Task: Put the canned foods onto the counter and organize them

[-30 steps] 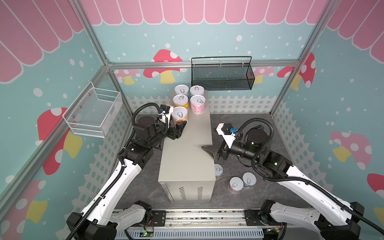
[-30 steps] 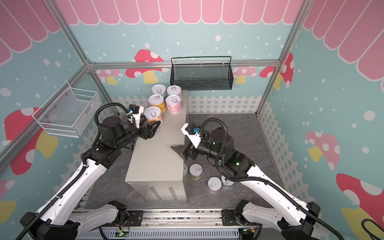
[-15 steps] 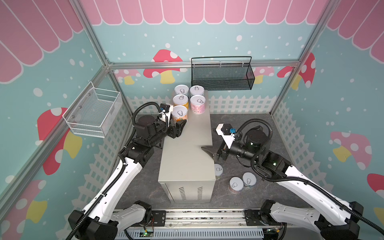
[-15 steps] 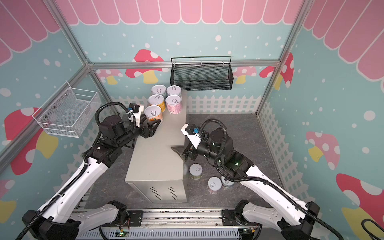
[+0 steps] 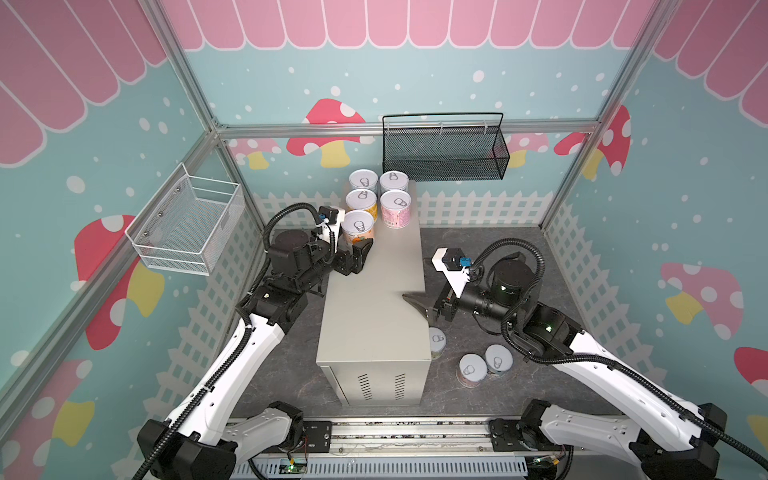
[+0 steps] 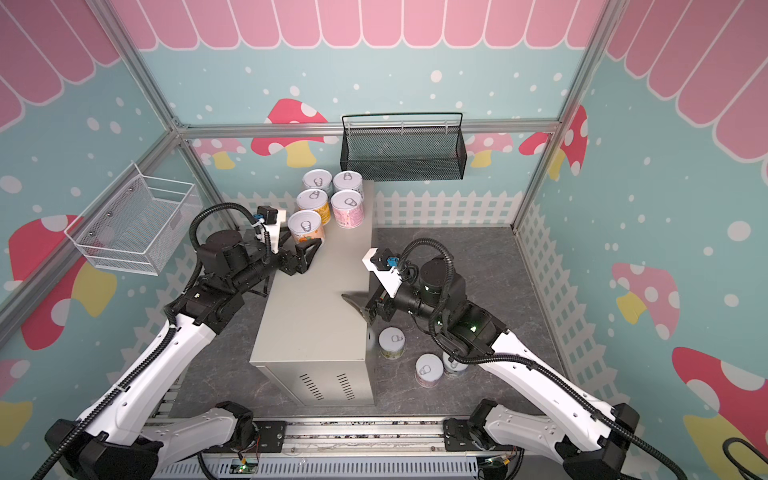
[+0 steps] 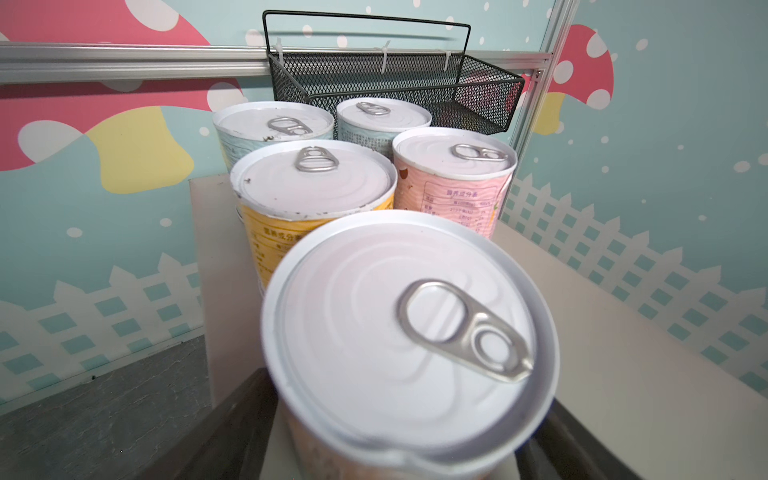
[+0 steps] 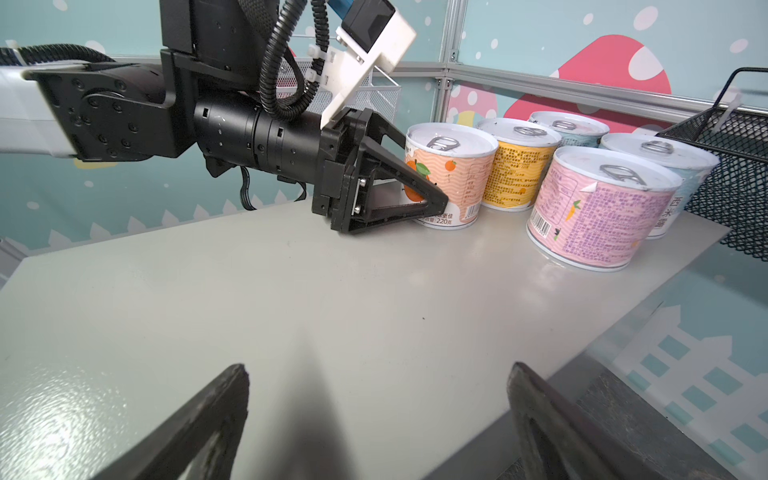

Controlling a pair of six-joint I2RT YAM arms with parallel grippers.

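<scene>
While the left gripper [image 5: 358,250] reaches in over the counter's left edge, its jaws stand on either side of the orange can [image 5: 357,226]. That can sits upright on the counter [image 5: 374,316], in the far half of the flat top. In the left wrist view a strip of bare top shows between one finger [image 7: 224,428] and the can's wall, so the jaws are apart and not clamped (the opposite finger is mostly hidden under the lid's rim).

Just behind the orange can stands the yellow can [image 5: 361,200], with the pink can [image 5: 395,204] beside it on the right. Behind those a pale blue can [image 5: 363,181] and a second blue can [image 5: 393,181] fill the far end, below the black mesh basket [image 5: 444,160]. All five are upright, in two columns.

The right gripper [image 5: 417,305] hovers at the counter's right edge about midway along, its fingers [image 8: 199,419] spread wide with nothing between them. Three more cans stand on the dark floor [image 5: 478,249] to the right of the counter. A lone can [image 5: 436,338] is just beside its wall, and a pair of cans [image 5: 471,368] stands close together a little farther out.
</scene>
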